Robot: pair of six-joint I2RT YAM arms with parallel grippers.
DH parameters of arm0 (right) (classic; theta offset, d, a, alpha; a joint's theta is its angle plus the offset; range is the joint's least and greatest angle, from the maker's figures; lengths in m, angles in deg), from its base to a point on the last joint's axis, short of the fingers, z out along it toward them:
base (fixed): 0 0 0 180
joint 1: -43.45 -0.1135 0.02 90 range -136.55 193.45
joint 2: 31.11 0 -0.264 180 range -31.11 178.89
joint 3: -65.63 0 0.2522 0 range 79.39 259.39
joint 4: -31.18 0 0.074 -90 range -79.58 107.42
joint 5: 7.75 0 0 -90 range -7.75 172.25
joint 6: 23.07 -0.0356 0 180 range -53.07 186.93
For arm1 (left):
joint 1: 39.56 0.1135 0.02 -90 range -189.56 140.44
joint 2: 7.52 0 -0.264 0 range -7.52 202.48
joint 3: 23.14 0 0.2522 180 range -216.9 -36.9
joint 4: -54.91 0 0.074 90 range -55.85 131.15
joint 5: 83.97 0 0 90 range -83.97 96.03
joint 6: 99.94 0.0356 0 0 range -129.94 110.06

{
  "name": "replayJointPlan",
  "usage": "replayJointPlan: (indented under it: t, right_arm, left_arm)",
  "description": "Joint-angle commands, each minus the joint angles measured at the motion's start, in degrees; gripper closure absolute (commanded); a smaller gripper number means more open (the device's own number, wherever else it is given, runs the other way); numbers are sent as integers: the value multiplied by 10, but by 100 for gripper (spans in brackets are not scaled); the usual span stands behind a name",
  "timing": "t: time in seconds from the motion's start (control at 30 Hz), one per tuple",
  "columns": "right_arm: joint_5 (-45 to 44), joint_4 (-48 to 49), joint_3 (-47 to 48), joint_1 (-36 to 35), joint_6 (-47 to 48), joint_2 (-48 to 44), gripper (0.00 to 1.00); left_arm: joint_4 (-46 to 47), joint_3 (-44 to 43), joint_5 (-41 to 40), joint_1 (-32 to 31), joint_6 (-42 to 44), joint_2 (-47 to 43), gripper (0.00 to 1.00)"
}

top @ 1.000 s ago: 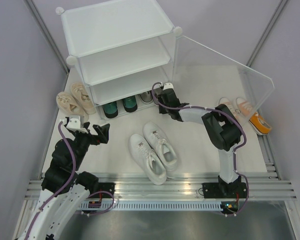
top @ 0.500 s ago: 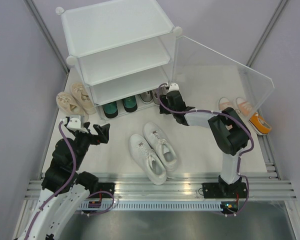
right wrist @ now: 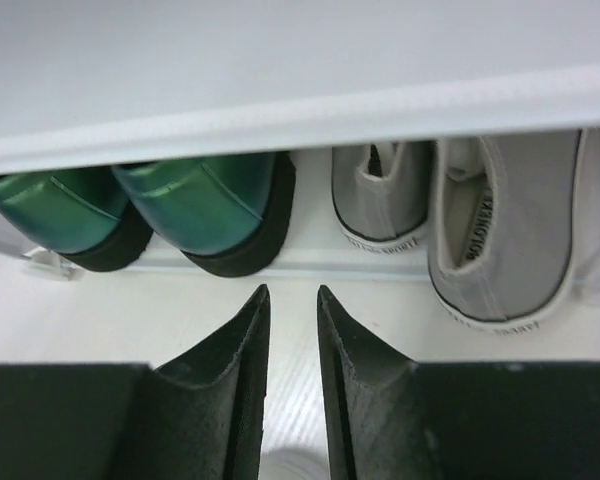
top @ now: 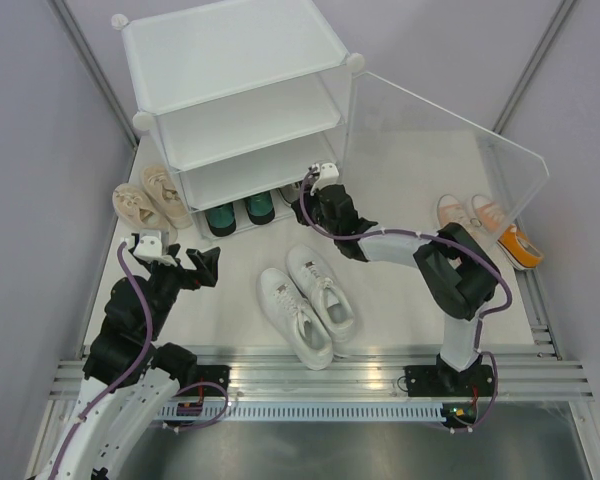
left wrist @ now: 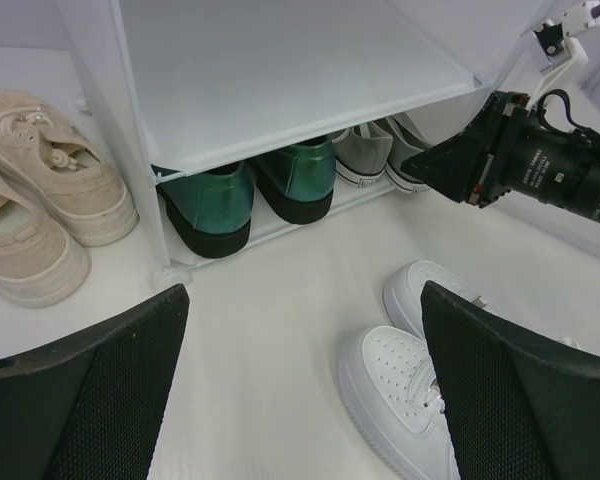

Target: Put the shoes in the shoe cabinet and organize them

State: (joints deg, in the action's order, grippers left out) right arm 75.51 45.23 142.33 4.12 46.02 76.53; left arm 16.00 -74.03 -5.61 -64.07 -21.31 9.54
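Observation:
The white shoe cabinet stands at the back, its clear door swung open to the right. A dark green pair and a grey pair sit in its bottom tier, heels outward. My right gripper hovers low just in front of that tier, between the green and grey heels, open by a narrow gap with nothing in it. My left gripper is wide open and empty above the floor. White shoes lie mid-floor.
A beige pair lies left of the cabinet. An orange pair sits at the right behind the door panel. The two upper shelves hold nothing. A metal rail runs along the near edge; grey walls close both sides.
My right gripper slid left along the cabinet front, and its jaws narrowed slightly. The left arm and all shoes stayed put.

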Motion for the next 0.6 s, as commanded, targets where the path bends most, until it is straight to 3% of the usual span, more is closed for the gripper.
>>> replayJointPlan:
  t: [0.0,0.13,0.57]
  right_arm:
    - [-36,44,43,-2,-1,44,69]
    - [-68,57,64,-2,17,79,60]
    - [-125,66,110,-1,44,133,52]
  left_arm:
    - [19,-1,4,-2,22,2,0]
    - [19,-1,7,-2,22,2,0]
    - [19,-1,9,-2,21,1,0]
